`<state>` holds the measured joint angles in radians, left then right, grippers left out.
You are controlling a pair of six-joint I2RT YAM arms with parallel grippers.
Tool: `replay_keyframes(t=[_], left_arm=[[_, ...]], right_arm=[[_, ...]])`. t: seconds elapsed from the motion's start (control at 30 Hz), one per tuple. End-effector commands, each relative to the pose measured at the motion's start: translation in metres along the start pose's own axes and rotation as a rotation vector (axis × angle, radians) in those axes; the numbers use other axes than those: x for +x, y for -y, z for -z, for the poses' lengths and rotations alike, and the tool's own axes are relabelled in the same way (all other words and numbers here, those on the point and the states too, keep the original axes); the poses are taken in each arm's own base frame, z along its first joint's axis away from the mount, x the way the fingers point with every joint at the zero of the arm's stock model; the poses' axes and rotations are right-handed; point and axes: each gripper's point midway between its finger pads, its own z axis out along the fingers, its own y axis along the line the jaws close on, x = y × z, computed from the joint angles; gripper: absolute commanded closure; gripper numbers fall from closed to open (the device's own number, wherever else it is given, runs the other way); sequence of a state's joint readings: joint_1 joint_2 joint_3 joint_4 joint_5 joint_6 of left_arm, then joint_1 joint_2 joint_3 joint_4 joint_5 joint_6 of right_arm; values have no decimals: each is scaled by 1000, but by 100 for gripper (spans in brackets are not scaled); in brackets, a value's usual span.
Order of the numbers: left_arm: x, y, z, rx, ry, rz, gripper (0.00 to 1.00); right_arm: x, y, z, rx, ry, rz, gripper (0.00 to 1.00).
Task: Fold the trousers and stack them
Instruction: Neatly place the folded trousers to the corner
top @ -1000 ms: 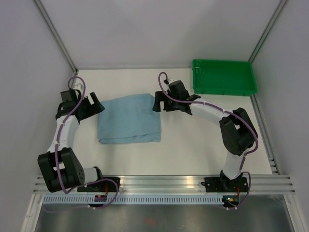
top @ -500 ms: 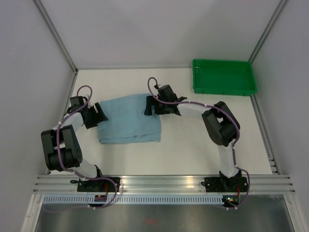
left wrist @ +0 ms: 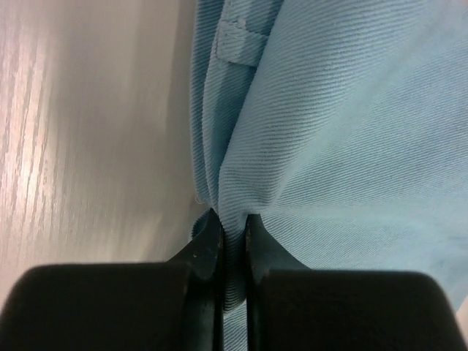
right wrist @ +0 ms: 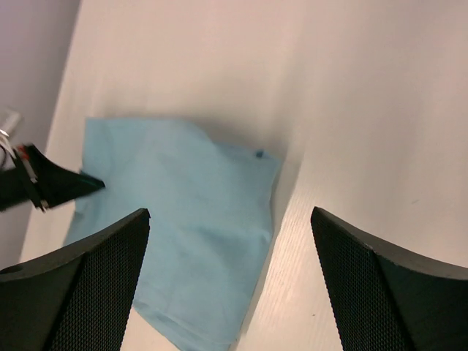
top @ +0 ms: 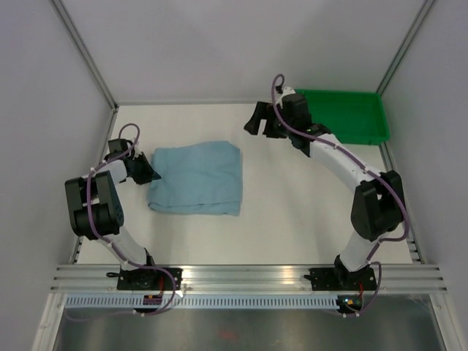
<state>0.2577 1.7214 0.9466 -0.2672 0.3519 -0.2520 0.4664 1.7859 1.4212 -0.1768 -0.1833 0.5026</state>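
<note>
Though the table (top: 307,212) is mostly bare, the trousers (top: 196,178) lie on its left half as a compact, several-layered packet, roughly square, with edges fairly even apart from a slightly ragged near side. The tray (top: 365,139) sits at the far right corner, well apart from the cloth, and nothing shows inside the part that is visible.

The folding looks largely done — no leg trails loose. What seems left is a last fold or a tidy-up, then setting the packet where it is to be stacked; the pictures do not say where that is.

The right tool (top: 259,124) hangs above the table near the tray with its fingers spread wide, gripping nothing. The left tool (top: 150,175) is at the packet's left edge, its fingers pinched nearly together on a fold of the cloth.

Smaller still, a belt loop (left wrist: 238,40) shows near that pinch, and a dark button (right wrist: 259,153) sits at the packet's far right corner.
</note>
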Motion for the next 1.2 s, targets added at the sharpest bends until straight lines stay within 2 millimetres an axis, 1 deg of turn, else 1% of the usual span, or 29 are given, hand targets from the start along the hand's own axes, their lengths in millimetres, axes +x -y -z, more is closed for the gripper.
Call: replay_keyframes(t=[0.0, 0.03, 0.07, 0.1, 0.13, 0.17, 0.2, 0.23, 0.27, 0.3, 0.33, 0.4, 0.43, 0.47, 0.5, 0.53, 0.67, 0.7, 0.73, 0.77, 0.8, 0.83, 0.9, 0.93, 0.97, 1.0, 1.07, 1.1, 1.17], left_arm=[[-26, -7, -12, -55, 35, 26, 98], [-19, -11, -14, -72, 8, 45, 98], [-42, -7, -12, -73, 49, 52, 98], [-49, -11, -15, -94, 56, 69, 98], [-72, -7, -13, -90, 101, 76, 98], [-86, -11, -12, -91, 128, 117, 98], [-92, -18, -20, -98, 124, 146, 98], [-119, -15, -18, -87, 174, 153, 98], [-131, -21, -19, -87, 190, 186, 98], [-132, -31, -34, -98, 165, 210, 98], [-160, -28, -30, -90, 210, 205, 98], [-174, -40, -37, -118, 210, 229, 98], [-189, -46, -43, -128, 227, 233, 98], [-197, -55, -44, -149, 242, 252, 98], [-200, -61, -46, -158, 245, 270, 98], [-212, -71, -48, -165, 268, 309, 98], [-239, -100, -51, -189, 337, 418, 98], [-246, -103, -54, -182, 352, 422, 98], [-267, -100, -47, -163, 397, 394, 98], [-266, -105, -62, -155, 376, 379, 98], [-292, -97, -51, -137, 415, 344, 98], [-297, -100, -55, -134, 412, 301, 98], [-292, -109, -64, -110, 401, 320, 98], [-295, -114, -61, -103, 411, 316, 97], [-292, -115, -65, -93, 394, 289, 97], [-294, -116, -62, -98, 394, 257, 96], [-288, -123, -59, -125, 367, 183, 95], [-290, -123, -56, -132, 370, 149, 93], [-287, -132, -54, -180, 353, 71, 89]], right_arm=[[-57, 5, 42, 25, 136, -27, 2], [-59, 8, 46, 32, 141, -30, 2], [-61, 11, 49, 45, 146, -28, 2], [-63, 15, 52, 59, 154, -24, 2], [-64, 20, 55, 82, 162, -15, 2], [-62, 23, 55, 93, 162, -13, 2], [-60, 25, 55, 97, 160, -14, 2], [-58, 26, 52, 99, 154, -15, 2], [-56, 26, 50, 96, 144, -24, 2], [-56, 25, 49, 92, 139, -30, 2], [-51, 28, 43, 91, 121, -40, 2], [-48, 27, 38, 84, 107, -60, 2], [-43, 27, 34, 79, 93, -68, 2], [-44, 26, 31, 68, 98, -70, 2], [-39, 28, 26, 65, 83, -80, 2], [-37, 29, 24, 67, 79, -84, 2], [-25, 33, 13, 85, 47, -104, 2], [-22, 33, 10, 89, 41, -112, 2], [-19, 33, 8, 92, 35, -113, 2], [-19, 32, 7, 90, 34, -115, 2], [-18, 32, 5, 95, 31, -116, 2], [-17, 32, 4, 95, 32, -120, 2], [-16, 33, 3, 103, 27, -119, 2], [-14, 33, 2, 108, 23, -120, 2], [-15, 34, 3, 112, 22, -120, 2], [-13, 33, 3, 115, 18, -121, 2], [-12, 34, 3, 118, 16, -121, 2], [-11, 34, 3, 120, 12, -121, 2], [-9, 35, 3, 128, 3, -123, 2]])
